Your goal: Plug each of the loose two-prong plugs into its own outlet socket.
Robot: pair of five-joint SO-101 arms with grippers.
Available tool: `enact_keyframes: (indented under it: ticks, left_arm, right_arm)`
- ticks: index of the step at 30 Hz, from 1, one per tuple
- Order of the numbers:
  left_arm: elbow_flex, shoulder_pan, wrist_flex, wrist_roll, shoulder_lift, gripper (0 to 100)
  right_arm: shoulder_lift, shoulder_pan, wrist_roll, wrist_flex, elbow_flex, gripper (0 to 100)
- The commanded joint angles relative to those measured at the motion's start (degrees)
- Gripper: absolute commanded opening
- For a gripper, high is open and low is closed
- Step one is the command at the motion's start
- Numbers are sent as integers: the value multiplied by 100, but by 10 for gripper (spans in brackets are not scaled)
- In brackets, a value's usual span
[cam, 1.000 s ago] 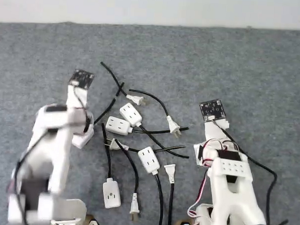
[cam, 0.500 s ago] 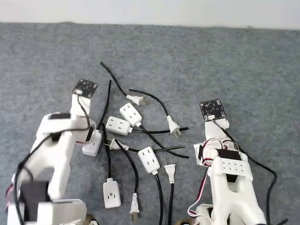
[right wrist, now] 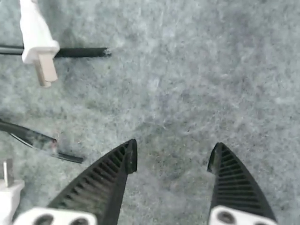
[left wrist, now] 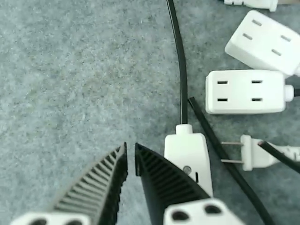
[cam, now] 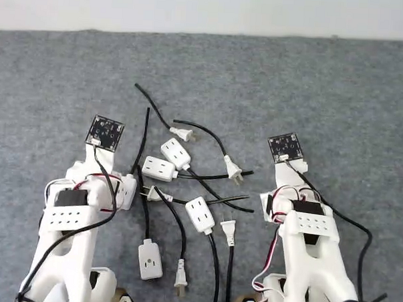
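Left gripper (left wrist: 130, 152): my fingers are pressed almost together with nothing between them, tips over the grey mat (cam: 338, 90), at 9 o'clock of the cable pile.
Block (left wrist: 186, 151): a white piece on the end of a black cable, lying just beside my left gripper. I cannot tell whether it is a socket or a plug.
Right gripper (right wrist: 172, 154): spread wide and empty, over bare mat at 3 o'clock of the pile, apart from every cable.
Top socket (cam: 176, 153): at 11 o'clock in the pile, slots up.
Side socket (cam: 158, 168): just beside the top socket, on its 8 o'clock side, slots up.
Mid socket (cam: 200, 214): at the pile's centre, with cables crossing near it.
Low socket (cam: 150, 259): at 7 o'clock, apart from the others.
Top plug (cam: 182, 133): at 12 o'clock, loose.
Right plug (cam: 233, 169): at 2 o'clock, prongs bare, the nearest plug to my right gripper.
Left plug (cam: 156, 194): between the block and the mid socket, prongs bare.
Near plug (cam: 228, 231): at 5 o'clock, just beside the mid socket.
Low plug (cam: 180, 277): at 6 o'clock, near the low socket, not touching it.
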Motion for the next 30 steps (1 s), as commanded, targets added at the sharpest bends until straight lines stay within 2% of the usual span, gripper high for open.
enact_keyframes:
  ticks: [1, 14, 20, 30]
  left_arm:
    - [-295, 53, 193, 79, 62, 37]
    - [-163, 53, 149, 97, 44, 37]
    - [180, 53, -466, 97, 53, 37]
    - [268, 53, -501, 70, 53, 37]
  right_arm:
    - [4, 31, 53, -4, -299, 247]
    - [-13, 13, 35, 57, -299, 247]
    - [-13, 13, 62, 48, -299, 247]
    - [-4, 13, 62, 40, -299, 247]
